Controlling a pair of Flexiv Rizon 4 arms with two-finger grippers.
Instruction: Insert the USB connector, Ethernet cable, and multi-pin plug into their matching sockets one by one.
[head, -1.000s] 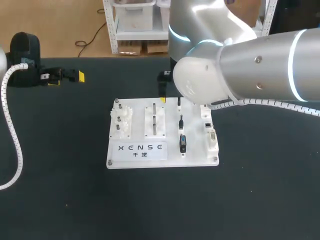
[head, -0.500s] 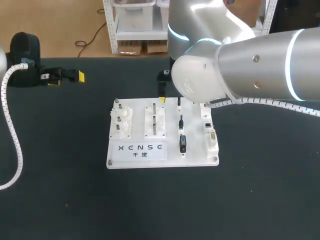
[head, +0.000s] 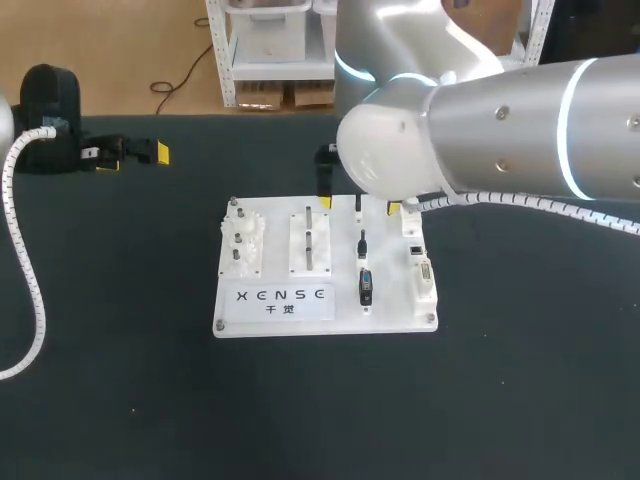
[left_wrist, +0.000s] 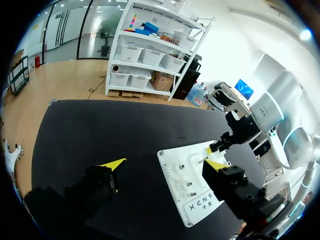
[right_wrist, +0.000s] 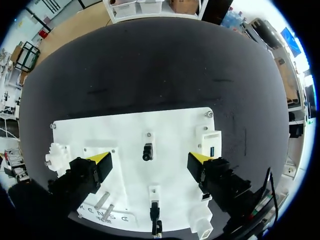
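The small black USB connector (right_wrist: 147, 151) stands upright in its white holder at the far end of a row of three plugs on the white rectangular board (head: 395, 300). The black Ethernet cable plug (head: 362, 243) is next in the row. The black, blue-faced multi-pin plug (head: 366, 287) is nearest the board's front edge. All three are out of their sockets, which sit in a white strip (head: 420, 265) along the board's right edge. The far socket (right_wrist: 212, 145) shows a blue mouth. The right gripper (right_wrist: 149, 162) hangs over the far end of the board with its fingers spread wide. The USB connector is in the gap between the yellow tips and touches neither. How high the tips are above the board cannot be told. To the left of the plugs the board carries a white block with metal pegs (head: 310, 245) and, further left, a cluster of white gears (head: 240, 238). The board lies on the black table (head: 120, 350). The left gripper (head: 155, 153) is raised over the table's far left, well apart from the board, and it is wide open.
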